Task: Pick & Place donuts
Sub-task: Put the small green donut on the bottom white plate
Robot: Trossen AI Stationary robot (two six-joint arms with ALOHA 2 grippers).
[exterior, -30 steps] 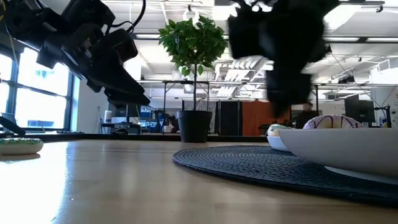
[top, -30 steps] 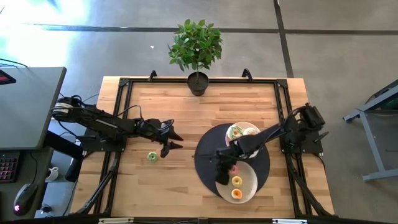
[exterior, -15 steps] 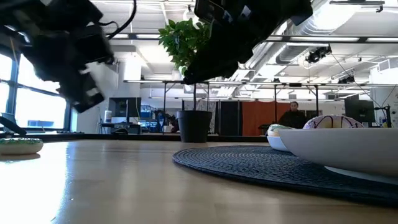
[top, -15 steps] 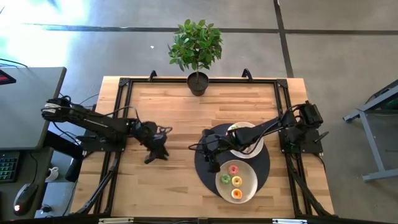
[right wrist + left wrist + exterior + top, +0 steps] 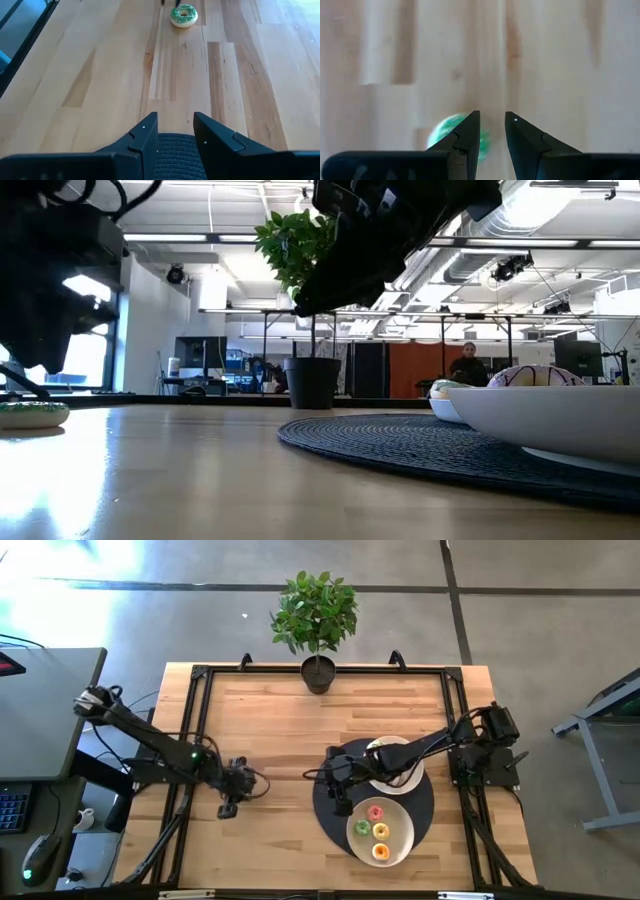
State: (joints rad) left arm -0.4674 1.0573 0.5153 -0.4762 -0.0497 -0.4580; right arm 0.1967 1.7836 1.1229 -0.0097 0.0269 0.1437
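left gripper (image 5: pixel 492 131) over green donut (image 5: pixel 451 137), well left of dark mat (image 5: pixel 330 805) - fingers narrow, nothing between, donut off to one side. better recentre before pinching. right gripper (image 5: pixel 175 131) at mat's left edge - part open, empty.

Green donut (image 5: pixel 32 413) lay on wooden table (image 5: pixel 200 480) at left. Dark arm hung above it, blurred. Second dark arm overhead. Potted plant (image 5: pixel 313 300) stood behind. White plate (image 5: pixel 560 420) sat on dark woven mat (image 5: pixel 400 442).
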